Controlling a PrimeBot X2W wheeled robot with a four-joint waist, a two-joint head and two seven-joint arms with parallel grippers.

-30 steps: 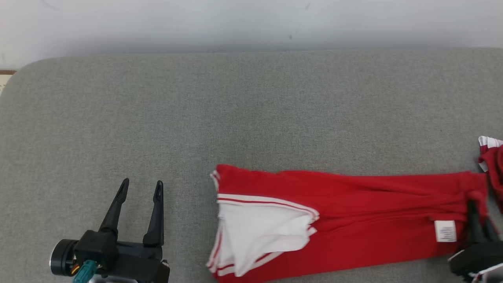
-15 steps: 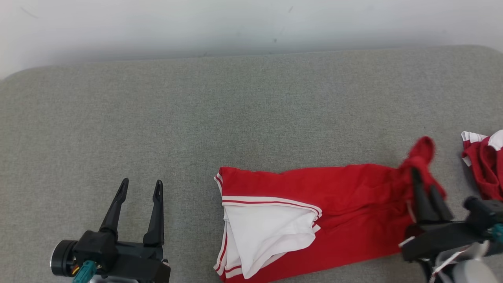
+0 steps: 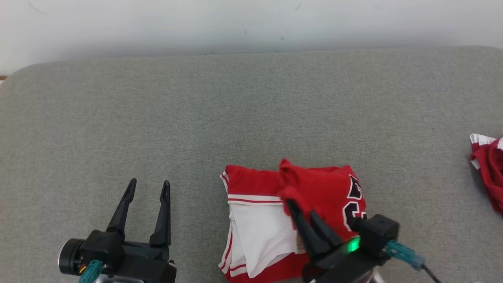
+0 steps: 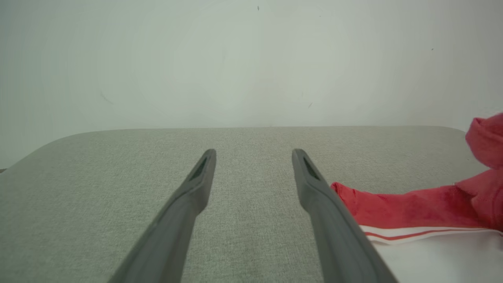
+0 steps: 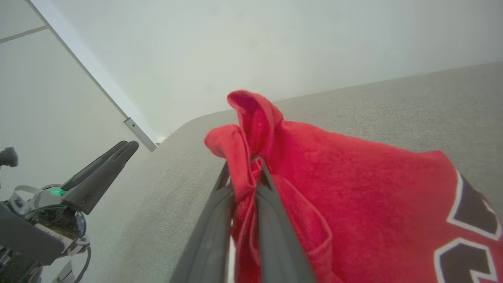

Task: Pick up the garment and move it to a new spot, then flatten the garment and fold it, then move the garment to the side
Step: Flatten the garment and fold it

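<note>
Closest to the robot, the right hand (image 3: 300,208) is pinched tight on a bunched red corner of the garment (image 3: 322,184). Its two dark fingers are close together with cloth squeezed between them, and the corner sticks up a little past the tips. The left hand (image 3: 150,182) sits low on the other side, near the garment but not touching it. Its fingers are wide apart and hold nothing.

The garment lies near the front edge of the table (image 3: 196,118), about in the middle. The held end is lifted over the rest, so one red layer lies across the other. Black marks (image 3: 355,190) with white edges show on the turned-over layer. Just left of the right hand is a white part (image 3: 255,232) with thin red stripes, lying flat.

I think the step now is the fold: bring the held end across to meet the left edge. To do it well, the right hand should move left, low and slow, until the corner is above the striped edge. Then it should come down onto the cloth before it lets go, so the corner does not flop back. A light pull would help the top layer lie smooth. If the corner ends up lumpy, the left hand could pat it flat.

Farther off, at the right edge of the table, lies another red and white cloth (image 3: 487,165), well apart from the garment. Behind the table is a plain pale wall (image 3: 251,23).
</note>
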